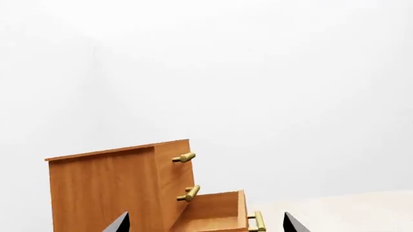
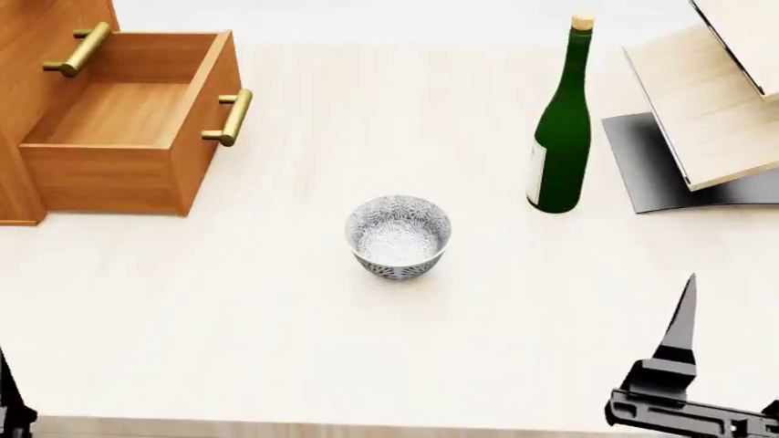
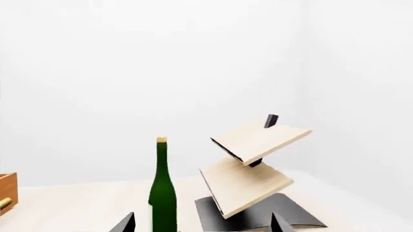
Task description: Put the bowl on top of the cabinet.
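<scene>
The speckled white bowl (image 2: 399,235) stands upright at the middle of the pale table (image 2: 219,328), untouched. The orange-brown cabinet (image 2: 18,109) stands at the far left, its lowest drawer (image 2: 122,123) pulled open. In the left wrist view the cabinet (image 1: 110,186) shows its flat top, and my left gripper (image 1: 206,226) stands open in front of it, holding nothing. My right gripper (image 3: 202,224) is open too and holds nothing. One of its dark fingers (image 2: 684,319) shows near the table's front right, well apart from the bowl.
A green wine bottle (image 2: 560,137) stands right of the bowl. Behind it, at the far right, is a pale tilted wooden rack (image 2: 712,100) on a black base. The drawer's brass handle (image 2: 232,117) juts toward the table's middle.
</scene>
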{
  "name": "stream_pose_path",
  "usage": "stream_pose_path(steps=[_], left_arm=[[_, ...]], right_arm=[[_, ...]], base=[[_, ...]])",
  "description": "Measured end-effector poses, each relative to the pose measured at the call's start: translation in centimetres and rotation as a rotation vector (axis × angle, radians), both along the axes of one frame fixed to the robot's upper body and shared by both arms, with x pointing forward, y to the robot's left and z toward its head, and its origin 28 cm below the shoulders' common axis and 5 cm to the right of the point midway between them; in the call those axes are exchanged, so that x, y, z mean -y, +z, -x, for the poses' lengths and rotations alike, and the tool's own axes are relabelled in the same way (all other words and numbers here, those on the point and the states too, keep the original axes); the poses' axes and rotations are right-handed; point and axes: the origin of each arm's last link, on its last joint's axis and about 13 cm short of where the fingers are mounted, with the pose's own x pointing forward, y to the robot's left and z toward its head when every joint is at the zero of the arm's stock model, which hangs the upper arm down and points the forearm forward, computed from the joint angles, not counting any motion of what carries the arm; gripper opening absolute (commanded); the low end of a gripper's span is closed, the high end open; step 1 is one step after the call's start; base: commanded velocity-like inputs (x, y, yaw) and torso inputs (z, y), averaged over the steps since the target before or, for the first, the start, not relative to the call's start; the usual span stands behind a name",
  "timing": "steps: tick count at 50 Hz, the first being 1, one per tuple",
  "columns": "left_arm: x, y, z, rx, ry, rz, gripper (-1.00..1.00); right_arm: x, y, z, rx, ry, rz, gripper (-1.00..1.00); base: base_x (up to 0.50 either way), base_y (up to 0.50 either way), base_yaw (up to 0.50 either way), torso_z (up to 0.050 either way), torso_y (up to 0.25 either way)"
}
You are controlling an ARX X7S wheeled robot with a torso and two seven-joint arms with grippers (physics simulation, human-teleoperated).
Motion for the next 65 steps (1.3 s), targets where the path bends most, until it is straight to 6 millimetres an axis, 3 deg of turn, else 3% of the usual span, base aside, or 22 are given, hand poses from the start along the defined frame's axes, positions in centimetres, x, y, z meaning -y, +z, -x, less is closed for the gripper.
stream_pose_path(steps=[11, 21, 65], left_arm=[[-4.1, 2.8, 2.3, 0.101, 0.152, 0.086, 1.0], [-5.9, 4.0, 4.0, 0.158, 0.223, 0.132, 1.0], [-6.8, 5.0, 5.2, 0.211, 0.237, 0.175, 1.0]], right_arm=[[3.9, 3.2, 2.9, 0.111, -0.097, -0.021, 1.0], [5.7, 4.2, 5.1, 0.193, -0.117, -0.077, 1.0], [5.1, 3.9, 5.5, 0.227, -0.014, -0.025, 1.0]], base=[[0.0, 0.0, 0.0, 0.0, 0.0], [0.0, 0.0, 0.0, 0.0, 0.0], [0.0, 0.46, 0.0, 0.0, 0.0]])
